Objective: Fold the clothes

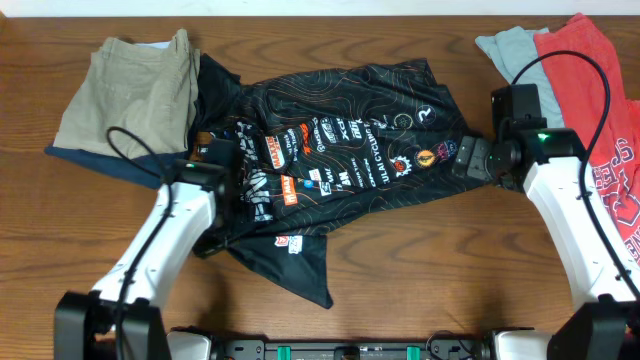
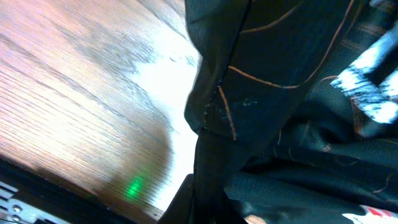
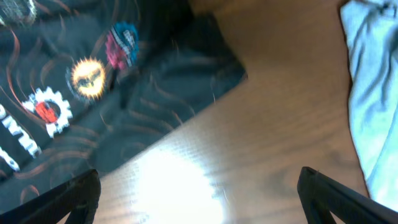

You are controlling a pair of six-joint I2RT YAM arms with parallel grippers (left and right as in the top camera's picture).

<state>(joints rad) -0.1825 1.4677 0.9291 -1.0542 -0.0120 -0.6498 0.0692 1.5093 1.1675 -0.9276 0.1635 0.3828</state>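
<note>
thin matt black cloth jersey (image 1: 350, 110), glossy grained wood table (image 1: 420, 270), khaki cloth shorts (image 1: 130, 90)

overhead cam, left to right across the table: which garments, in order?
khaki shorts → black jersey → grey T-shirt → red T-shirt

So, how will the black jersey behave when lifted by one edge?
Probably floppy: the black jersey lies crumpled in soft folds. Likely light, since the cloth looks thin. It may slide easily over the smooth wooden table.
</note>
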